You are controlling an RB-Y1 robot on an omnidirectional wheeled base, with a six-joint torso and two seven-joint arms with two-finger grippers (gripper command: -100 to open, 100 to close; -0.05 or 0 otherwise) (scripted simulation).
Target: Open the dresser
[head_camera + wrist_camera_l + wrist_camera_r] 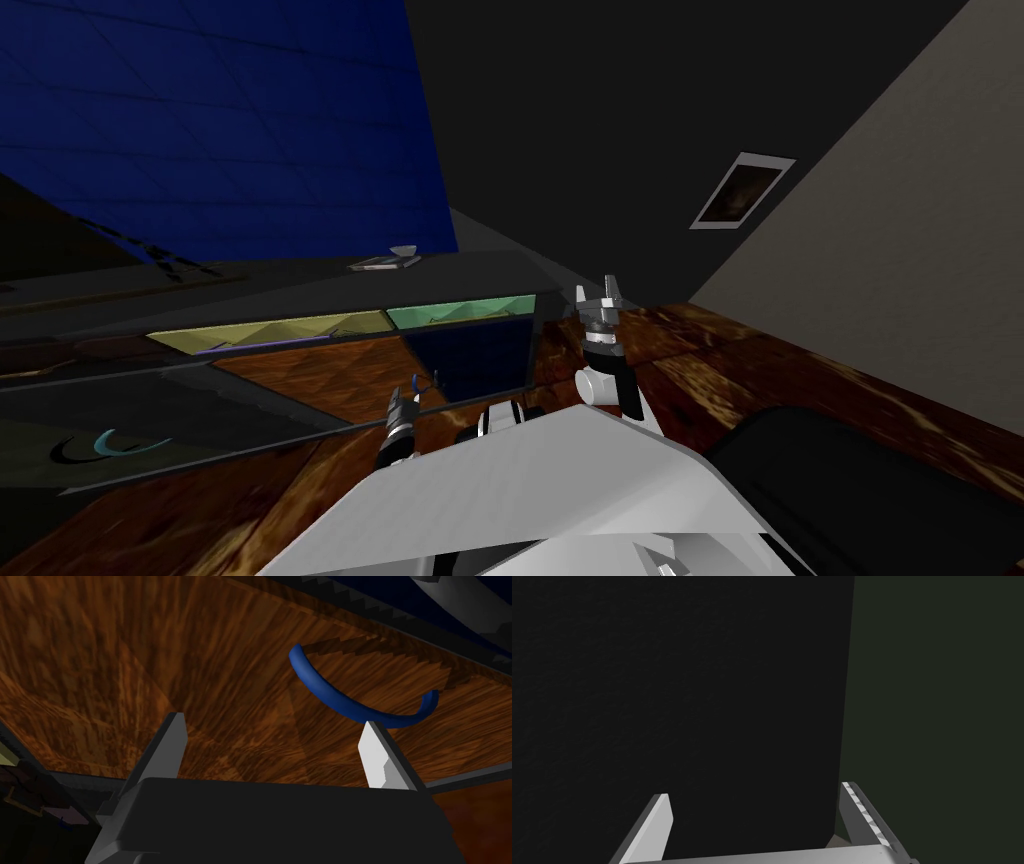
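Dresser (480, 275): long, dark and low, running across the far left of the head view. Two top compartments lie exposed, a yellowish compartment (280, 330) and to its right a green compartment (460, 310). Below the green one is a dark blue front (470, 360).

Blue handle (350, 707): a thin curved bow, standing clear of a brown wood-grain surface (150, 651) on which its shadow falls. In the head view it sits at the near left corner of the blue front.

Left claw (272, 726): open and empty. The handle lies just right of it and slightly farther away. The bow's long axis runs across the gap and is not centred in it. Its lowest stretch sits at the tip of the brighter finger (380, 756), touching or nearly so, I cannot tell which. The darker finger (167, 746) is well apart from it.

Right claw (607, 295): raised off the dresser's right end, fingers spread, holding nothing, and well apart from the handle.

Judgement: the left arm is the nearer one. The next move calls for a small shift right so both fingers straddle the bow, then closing and drawing it toward the near side. Closing from here would likely catch only the bow's edge or knock it aside.
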